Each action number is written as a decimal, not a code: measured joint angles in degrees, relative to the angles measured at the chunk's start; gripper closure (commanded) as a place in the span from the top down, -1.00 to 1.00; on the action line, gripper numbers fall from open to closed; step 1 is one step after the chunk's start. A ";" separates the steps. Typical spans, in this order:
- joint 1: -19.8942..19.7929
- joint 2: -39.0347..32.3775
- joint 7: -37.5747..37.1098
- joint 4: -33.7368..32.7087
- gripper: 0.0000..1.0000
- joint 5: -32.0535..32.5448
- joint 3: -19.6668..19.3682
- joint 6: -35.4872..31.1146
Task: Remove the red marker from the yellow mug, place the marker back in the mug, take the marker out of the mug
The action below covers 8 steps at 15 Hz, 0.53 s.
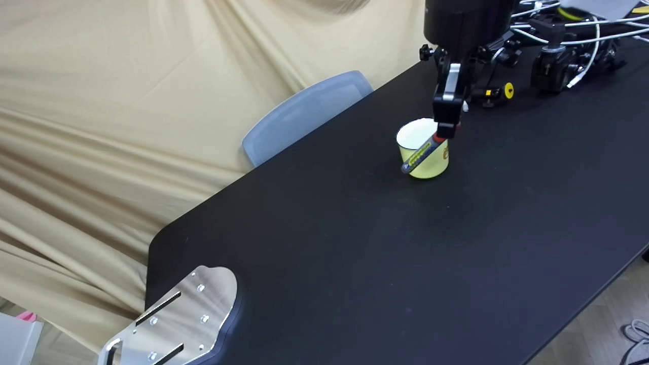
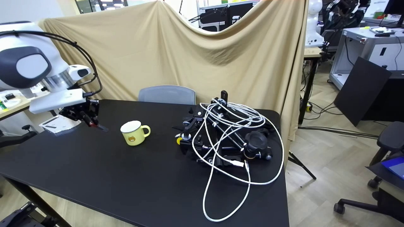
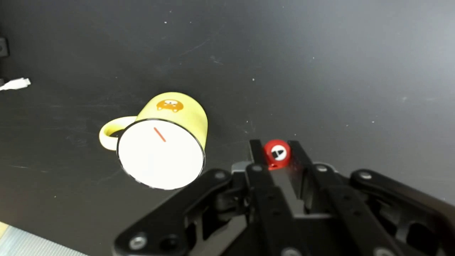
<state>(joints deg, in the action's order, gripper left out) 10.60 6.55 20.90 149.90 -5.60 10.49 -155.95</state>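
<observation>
The yellow mug (image 1: 435, 163) stands upright on the black table, with its white inside facing up. It also shows in an exterior view (image 2: 134, 136) and in the wrist view (image 3: 193, 113), with a bear print and a handle. A thin red streak shows on its white inside. My gripper (image 3: 275, 151) is shut on the red marker (image 3: 277, 156), whose red end faces the wrist camera. In an exterior view the marker (image 1: 420, 154) is tilted, dark body down, and overlaps the mug. In an exterior view the gripper (image 2: 91, 122) holds it in the air beside the mug, apart from it.
Black stands and clamps with white cables (image 2: 233, 132) lie on the table on the mug's handle side. A grey chair back (image 2: 167, 94) stands at the table edge before a beige curtain (image 2: 202, 63). A metal plate (image 1: 177, 319) sits at a table corner.
</observation>
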 measured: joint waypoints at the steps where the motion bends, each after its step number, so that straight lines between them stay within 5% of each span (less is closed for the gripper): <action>1: 0.02 -0.81 0.10 0.27 -0.90 0.00 -0.12 -0.56; 8: -0.03 -6.58 3.62 2.30 -0.90 -1.65 -1.10 -6.87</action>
<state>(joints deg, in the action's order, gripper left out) 10.57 -0.02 24.52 152.19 -7.25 9.39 -162.82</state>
